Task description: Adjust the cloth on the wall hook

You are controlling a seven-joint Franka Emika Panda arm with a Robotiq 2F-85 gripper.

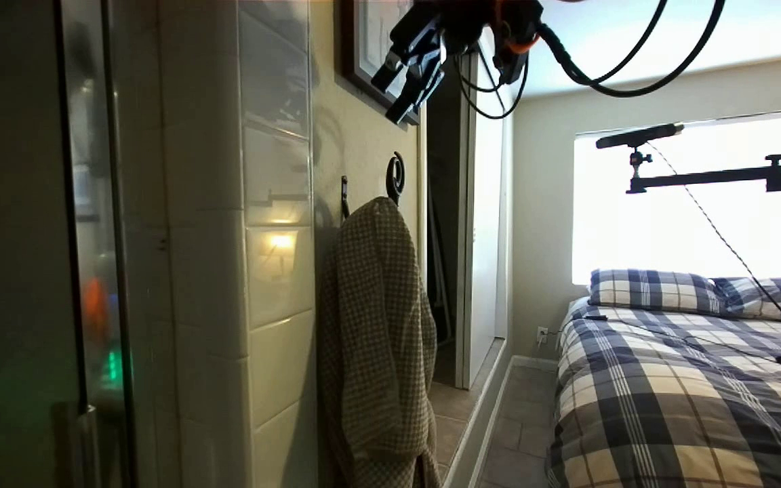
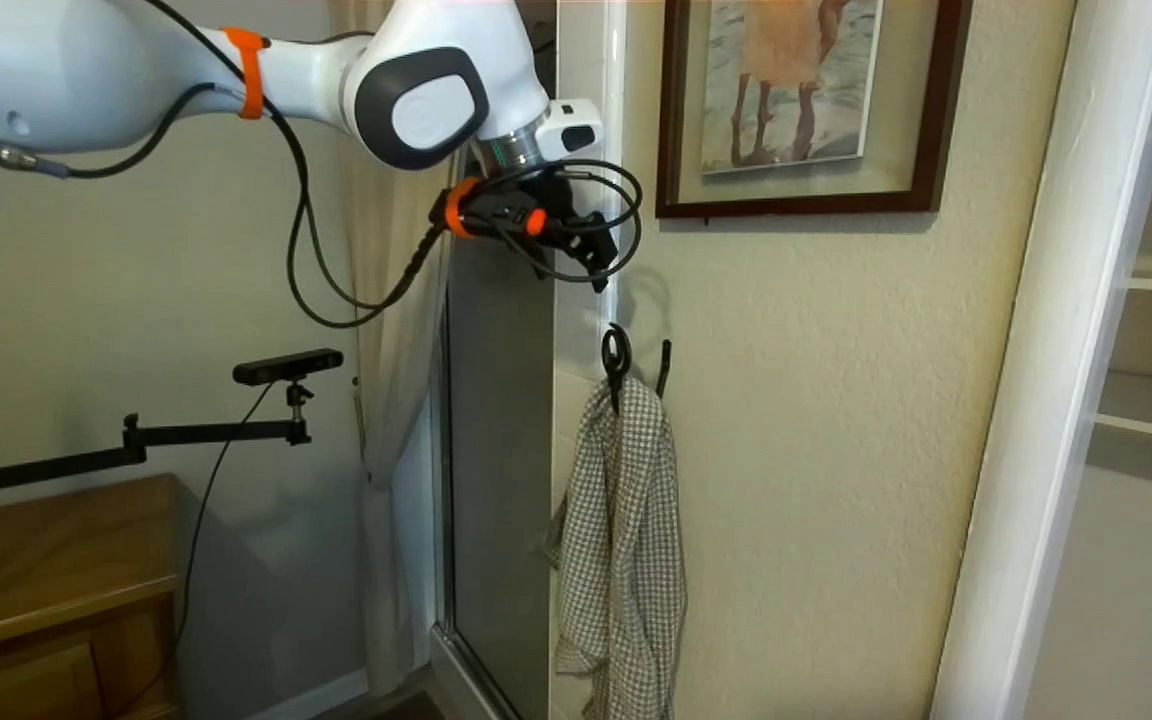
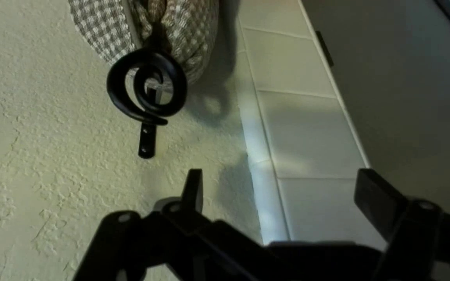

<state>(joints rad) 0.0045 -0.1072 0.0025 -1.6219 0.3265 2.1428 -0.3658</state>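
Claw (image 3: pixel 279 191), one, its two fingers (image 3: pixel 192 191) spread wide, hangs above the single wall hook (image 3: pixel 152 117), with black cables (image 1: pixel 575 72) looped about its body. The hook's curled tip (image 3: pixel 179 84) stands out in front of the one cloth (image 2: pixel 641 520), which hangs on the hook against the wall (image 2: pixel 816 450), apart from the claw. That cloth is grey-beige, finely checked, bunched narrow at the top and falling in soft folds. Pale tiles (image 3: pixel 311 132) run just beside it. Higher up is one dark-framed picture (image 2: pixel 796 110). Farther off, in an exterior view, come one black camera (image 1: pixel 638 135) on its mount (image 1: pixel 709 178), one bed (image 1: pixel 655 393) with two plaid pillows (image 1: pixel 655 289), and one bright window (image 1: pixel 668 230).
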